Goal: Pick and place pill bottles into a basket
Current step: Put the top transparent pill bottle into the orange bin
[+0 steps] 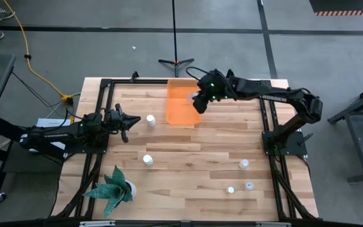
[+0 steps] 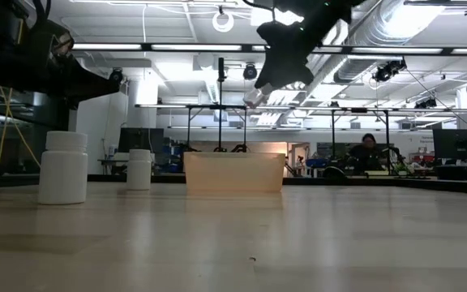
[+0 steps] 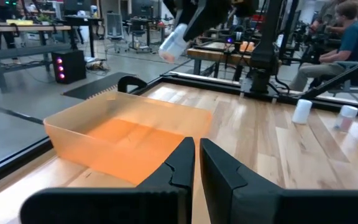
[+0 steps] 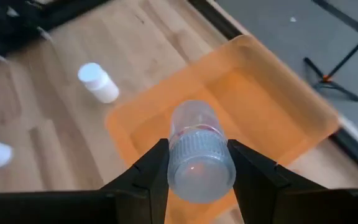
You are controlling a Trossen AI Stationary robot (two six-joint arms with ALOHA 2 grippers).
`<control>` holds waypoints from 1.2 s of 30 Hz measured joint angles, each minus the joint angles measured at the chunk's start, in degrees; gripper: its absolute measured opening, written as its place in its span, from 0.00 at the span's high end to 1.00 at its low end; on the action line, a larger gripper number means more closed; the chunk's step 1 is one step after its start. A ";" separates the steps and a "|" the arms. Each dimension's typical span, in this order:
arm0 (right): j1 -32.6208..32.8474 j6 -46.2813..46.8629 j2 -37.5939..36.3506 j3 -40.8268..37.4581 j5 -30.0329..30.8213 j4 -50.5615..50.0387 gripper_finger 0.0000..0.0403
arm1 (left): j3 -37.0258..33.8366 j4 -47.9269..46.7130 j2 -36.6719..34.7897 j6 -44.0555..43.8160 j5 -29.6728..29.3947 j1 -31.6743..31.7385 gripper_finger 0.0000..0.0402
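Note:
My right gripper is shut on a small clear pill bottle high above the orange bin. It also shows in the low view and the left wrist view. My left gripper is nearly shut and empty, raised over the table left of the bin. A bottle stands upright just right of it. More bottles stand on their bases on the table, one left of centre, one at the right, two near the front right. My right gripper pinches the bottle between its two fingers at the ribbed cap end, one finger on either side. The fingers slant down from the table's right side. The bottle is tilted, its body pointing away and down past the fingertips, lifted clear above the bin's floor.
A green spiky plant stands at the near left corner. Black frame rails run along the table's left, right and far sides. A person sits beyond the table. Bare wood lies between the bin and the front bottles.

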 joint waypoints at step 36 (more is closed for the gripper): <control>-0.04 -8.85 33.51 31.84 -6.84 -39.08 0.66 | 0.00 -0.11 0.00 -0.02 -0.20 0.00 0.84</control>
